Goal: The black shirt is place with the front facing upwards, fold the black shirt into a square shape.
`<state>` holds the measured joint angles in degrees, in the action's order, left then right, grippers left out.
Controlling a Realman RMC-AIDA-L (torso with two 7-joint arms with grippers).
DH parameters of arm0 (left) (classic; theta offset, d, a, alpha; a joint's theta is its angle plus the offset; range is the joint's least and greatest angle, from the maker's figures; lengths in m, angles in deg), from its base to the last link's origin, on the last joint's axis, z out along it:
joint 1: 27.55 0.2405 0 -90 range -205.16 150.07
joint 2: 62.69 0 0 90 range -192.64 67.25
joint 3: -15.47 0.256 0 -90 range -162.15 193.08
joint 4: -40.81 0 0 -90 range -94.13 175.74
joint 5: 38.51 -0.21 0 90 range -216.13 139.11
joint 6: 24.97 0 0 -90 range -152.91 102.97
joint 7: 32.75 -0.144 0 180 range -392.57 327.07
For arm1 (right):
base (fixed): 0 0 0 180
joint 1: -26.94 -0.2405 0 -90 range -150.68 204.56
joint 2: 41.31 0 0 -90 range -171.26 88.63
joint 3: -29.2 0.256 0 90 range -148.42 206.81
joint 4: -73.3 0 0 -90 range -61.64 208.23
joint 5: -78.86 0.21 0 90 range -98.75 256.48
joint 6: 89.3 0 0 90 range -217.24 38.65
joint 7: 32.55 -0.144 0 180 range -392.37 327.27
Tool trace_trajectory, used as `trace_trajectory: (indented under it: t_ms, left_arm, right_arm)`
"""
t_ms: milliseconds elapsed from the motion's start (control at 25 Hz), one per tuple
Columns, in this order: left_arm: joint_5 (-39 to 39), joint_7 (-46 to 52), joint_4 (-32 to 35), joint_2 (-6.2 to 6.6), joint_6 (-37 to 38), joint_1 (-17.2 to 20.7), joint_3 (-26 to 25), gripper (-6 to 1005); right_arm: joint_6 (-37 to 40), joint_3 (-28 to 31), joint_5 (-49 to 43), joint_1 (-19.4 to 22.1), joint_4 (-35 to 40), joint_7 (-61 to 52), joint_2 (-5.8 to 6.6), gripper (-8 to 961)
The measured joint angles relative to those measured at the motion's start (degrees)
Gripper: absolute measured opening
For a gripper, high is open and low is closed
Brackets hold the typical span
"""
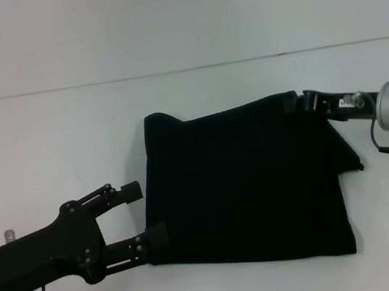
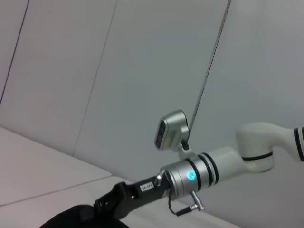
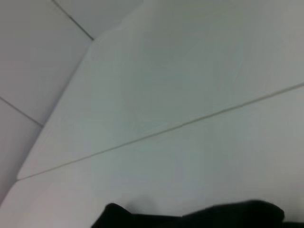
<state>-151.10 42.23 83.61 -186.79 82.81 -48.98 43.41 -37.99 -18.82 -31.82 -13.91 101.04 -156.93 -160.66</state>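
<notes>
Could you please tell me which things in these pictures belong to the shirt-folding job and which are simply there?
Part of the job:
- black shirt, already folded into a rough rectangle on the table
- left claw, open at the shirt's near-left edge
- right claw, at the shirt's far-right corner

Simply there:
- white table
- nothing else lies about

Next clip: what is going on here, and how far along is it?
A two-armed robot is folding the black shirt on a white table. The shirt already lies as a rough rectangle, no print showing. The left gripper sits open at the shirt's left edge, its lower finger above the near corner. The right gripper is at the far right corner, apparently pinching it.
</notes>
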Motion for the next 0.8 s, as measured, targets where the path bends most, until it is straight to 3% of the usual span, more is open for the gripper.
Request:
trace_trajectory:
  t_ms: [800]
  left_arm:
    - [0.01,0.44,0.0,0.02,-1.0,-0.85,0.0,877]
  right_arm:
    - [-3.68,0.64,1.84,1.26,-1.93,5.23,-0.18,212]
